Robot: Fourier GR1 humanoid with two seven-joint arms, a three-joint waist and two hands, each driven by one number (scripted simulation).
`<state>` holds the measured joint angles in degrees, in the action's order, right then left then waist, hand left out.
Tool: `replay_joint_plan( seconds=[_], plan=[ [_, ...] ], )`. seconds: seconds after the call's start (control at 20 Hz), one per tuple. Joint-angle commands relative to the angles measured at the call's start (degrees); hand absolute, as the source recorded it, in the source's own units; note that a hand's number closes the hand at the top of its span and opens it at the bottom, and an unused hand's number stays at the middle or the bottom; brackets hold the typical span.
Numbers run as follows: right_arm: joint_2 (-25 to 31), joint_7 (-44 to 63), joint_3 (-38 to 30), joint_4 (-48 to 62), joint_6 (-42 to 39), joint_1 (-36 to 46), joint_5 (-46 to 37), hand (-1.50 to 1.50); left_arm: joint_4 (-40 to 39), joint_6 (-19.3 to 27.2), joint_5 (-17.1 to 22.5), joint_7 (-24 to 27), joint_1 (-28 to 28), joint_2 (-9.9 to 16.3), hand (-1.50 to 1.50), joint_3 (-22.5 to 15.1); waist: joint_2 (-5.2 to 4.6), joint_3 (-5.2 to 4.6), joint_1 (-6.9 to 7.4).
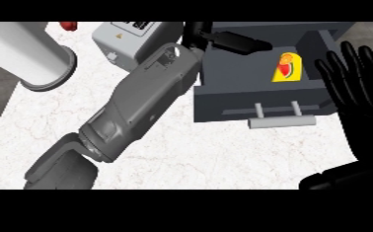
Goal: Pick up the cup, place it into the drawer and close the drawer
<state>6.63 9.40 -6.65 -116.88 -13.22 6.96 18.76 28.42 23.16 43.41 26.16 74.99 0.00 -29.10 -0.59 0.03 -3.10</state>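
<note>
The yellow cup with a red and orange print lies inside the open dark grey drawer, toward its right side. My left forearm runs up from the lower left, and my left hand is over the drawer's back left corner. Its fingers are stretched toward the right, apart from the cup and holding nothing. My right hand is open at the right edge with its fingers up, just right of the drawer. The drawer's light grey handle faces me at the front.
A large white cylinder stands at the upper left on the marble counter. A pale grey box-like appliance sits behind my left arm, beside the drawer. A small red object shows at the top left.
</note>
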Motion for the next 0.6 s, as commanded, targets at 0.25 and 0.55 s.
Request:
replay_joint_plan(
  seconds=[0.25,0.55],
  plan=[
    [5.82,2.93,1.0,-3.31,-4.83,-1.34,-1.94,1.5,10.59,0.1,1.95,-2.75,-5.56,4.45,-1.5,4.97,1.07,-0.08,3.86],
    [8.65,0.85,1.22,-5.64,-8.14,-5.17,-7.23,1.5,24.84,1.53,2.24,-6.58,-17.69,12.35,-1.5,4.88,1.54,-0.08,5.07]
  ],
)
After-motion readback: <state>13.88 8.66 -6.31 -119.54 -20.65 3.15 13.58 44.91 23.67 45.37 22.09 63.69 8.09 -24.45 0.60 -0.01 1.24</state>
